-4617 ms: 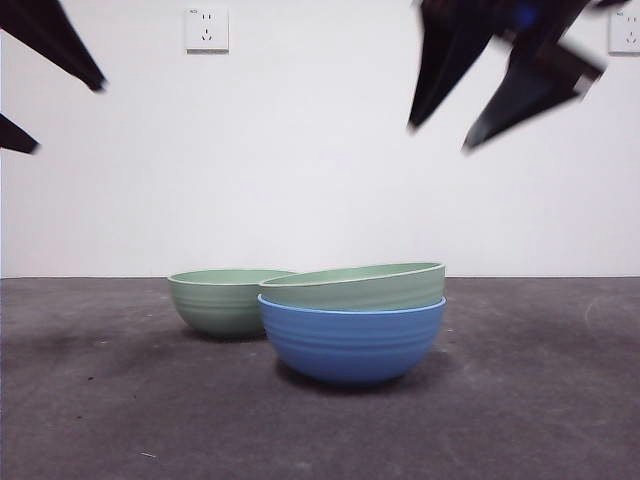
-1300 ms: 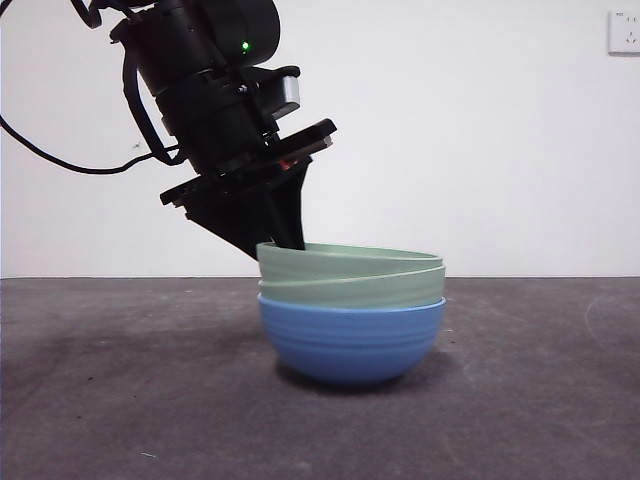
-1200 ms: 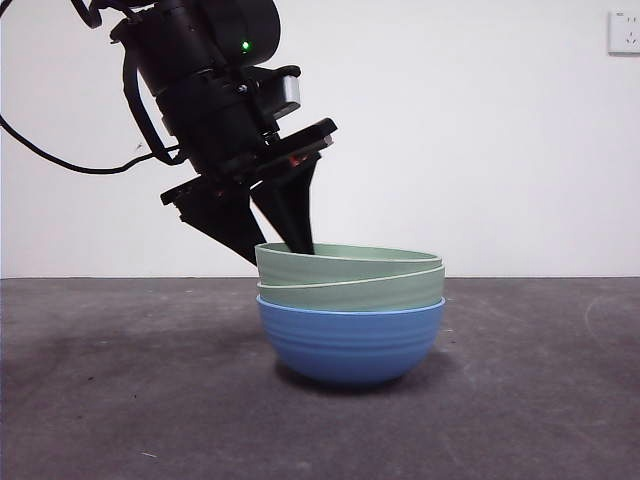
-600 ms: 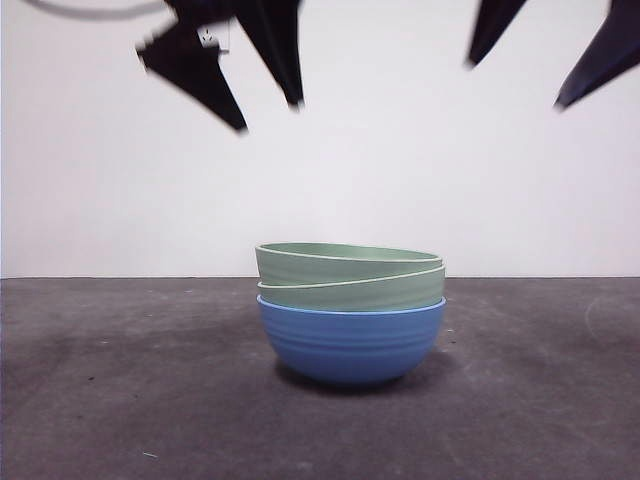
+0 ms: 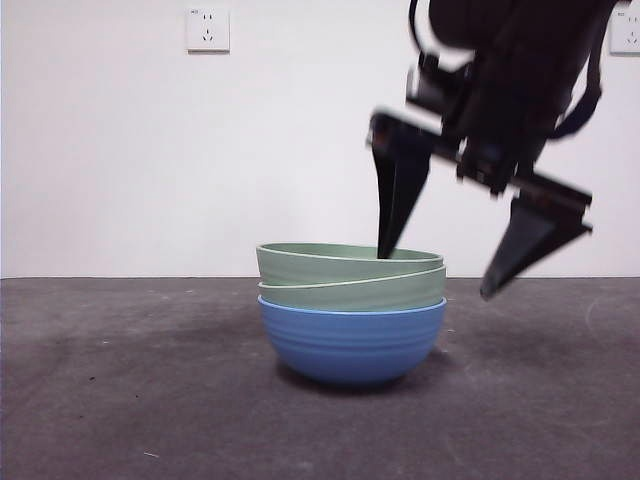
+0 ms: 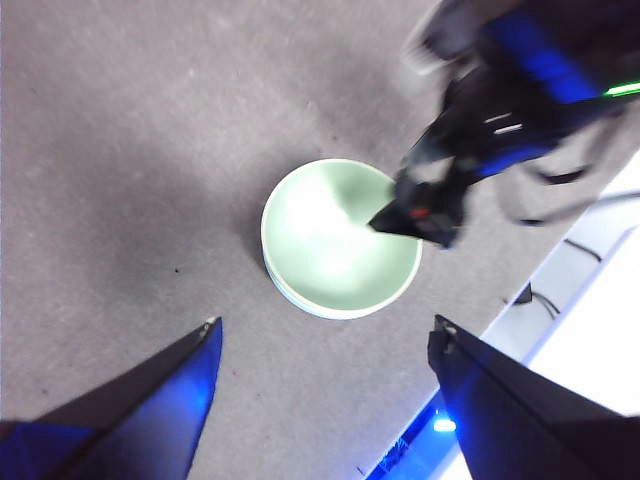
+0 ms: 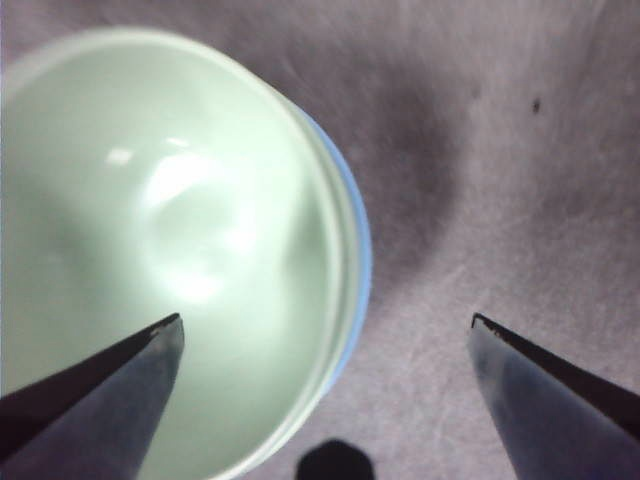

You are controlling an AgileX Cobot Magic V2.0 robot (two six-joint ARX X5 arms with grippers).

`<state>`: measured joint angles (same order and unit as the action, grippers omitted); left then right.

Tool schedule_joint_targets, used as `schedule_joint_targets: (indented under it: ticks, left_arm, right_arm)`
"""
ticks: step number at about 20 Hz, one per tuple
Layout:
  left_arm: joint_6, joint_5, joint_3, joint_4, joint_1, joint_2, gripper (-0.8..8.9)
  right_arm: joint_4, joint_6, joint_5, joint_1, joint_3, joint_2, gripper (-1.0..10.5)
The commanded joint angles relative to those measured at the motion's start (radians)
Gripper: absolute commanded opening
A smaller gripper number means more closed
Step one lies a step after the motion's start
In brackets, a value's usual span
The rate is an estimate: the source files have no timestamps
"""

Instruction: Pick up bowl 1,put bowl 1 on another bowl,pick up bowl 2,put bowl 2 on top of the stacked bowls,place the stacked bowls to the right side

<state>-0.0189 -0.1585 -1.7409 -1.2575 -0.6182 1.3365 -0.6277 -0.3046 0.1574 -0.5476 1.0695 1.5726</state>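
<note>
Front view shows the right gripper [image 5: 440,275] coming down from the upper right, big and dark, with its jaws spread wide. One jaw tip hangs just over the inside of the top bowl, close to its far-right rim; the other jaw tip hangs outside the stack, off to the right of the rim and clear of it. Neither tip can be seen touching a bowl, and the gripper holds nothing.

Between and just below those jaws stands the stack of bowls [image 5: 351,310]. Two pale green bowls [image 5: 350,275] sit nested, slightly tilted, one in the other, and both rest in the blue bowl [image 5: 352,340], which stands on the dark grey table [image 5: 120,400] about at its middle.

Right wrist view agrees: the right gripper [image 7: 325,335] straddles the rim, one jaw over the green hollow [image 7: 170,230], the other over bare table [image 7: 500,180], with a thin blue edge [image 7: 362,250] showing beside the green rim.

Left wrist view looks down from high above. The left gripper [image 6: 325,335] is well apart from the stack [image 6: 340,240], its jaws wide and empty, and the right arm [image 6: 500,110] reaches over the bowls' rim from the far side.

Behind it all is a white wall with a socket [image 5: 207,29].
</note>
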Motion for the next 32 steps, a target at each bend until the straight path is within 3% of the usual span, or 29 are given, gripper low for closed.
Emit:
schedule_joint_targets:
  ticks: [1, 6, 13, 19, 27, 32]
  left_arm:
    - [-0.012, 0.003, 0.002, -0.008, -0.002, -0.03, 3.47]
    - [-0.011, 0.003, 0.002, -0.014, -0.002, -0.064, 3.46]
    - [-0.011, 0.004, 0.002, -0.031, -0.002, -0.068, 3.46]
    - [-0.011, 0.003, 0.002, -0.031, -0.002, -0.068, 3.46]
    - [-0.012, 0.003, 0.002, -0.031, -0.002, -0.068, 3.46]
    - [-0.012, 0.001, 0.002, -0.031, -0.002, -0.068, 3.46]
  right_arm:
    - [0.01, -0.02, 0.021, 0.002, -0.002, 0.052, 4.7]
    - [0.029, -0.033, 0.054, 0.002, -0.002, 0.105, 4.6]
    - [0.029, -0.035, 0.054, 0.002, -0.002, 0.109, 1.5]
    - [0.03, -0.035, 0.053, 0.002, -0.002, 0.109, -0.1]
    - [0.043, -0.035, 0.053, 0.007, -0.002, 0.052, -0.1]
    - [0.084, -0.03, 0.05, 0.111, 0.009, -0.013, -0.1]
